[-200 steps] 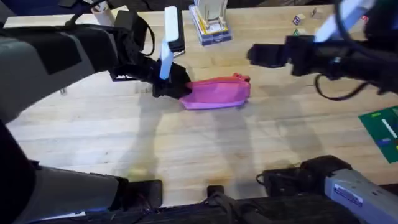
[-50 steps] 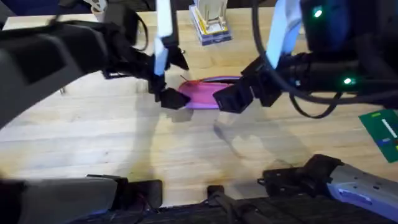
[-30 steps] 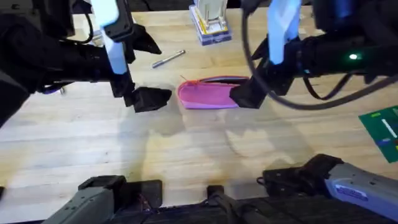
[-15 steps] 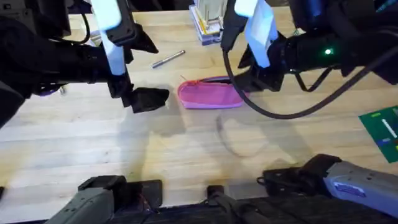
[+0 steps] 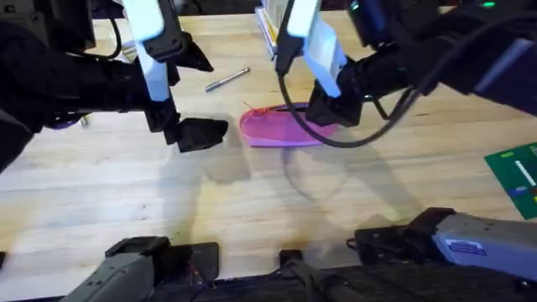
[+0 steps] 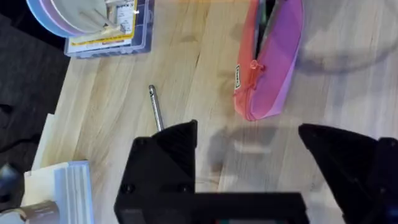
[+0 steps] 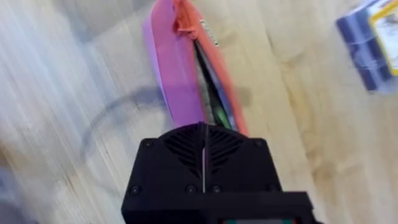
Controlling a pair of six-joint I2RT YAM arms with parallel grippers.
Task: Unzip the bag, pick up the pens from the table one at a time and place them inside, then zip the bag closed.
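On the left of the overhead view, the left arm is reaching in over the table (image 5: 101, 201), and the left gripper (image 5: 200, 132) is hovering just beside the left end of the bag (image 5: 281, 128) without touching it. In the left wrist view its black fingers (image 6: 168, 149) are standing wide apart with bare wood between them, gripping nothing. Behind the gripper, toward the far edge of the table, a silver-grey pen (image 5: 227, 79) is lying at a slant on the wood, well apart from the bag; the left wrist view is showing the same pen (image 6: 155, 107) just beyond one fingertip. A clear plastic box (image 5: 281, 33) with a yellow label is sitting farther back near the middle of the far edge. The pink pencil pouch is lying on its side in the middle of the table, its zipper partly open along the top so that a dark strip of lining is showing, with the small pink-red pull tab (image 6: 254, 65) near the pouch's left end. The right gripper (image 5: 329, 113) is reaching in over the pouch's right end; in the right wrist view its two black fingers (image 7: 205, 146) are meeting tip to tip right over the open zipper seam, and whether they are pinching fabric cannot be told. At the far right edge a green card (image 5: 515, 176) is lying flat on the table.
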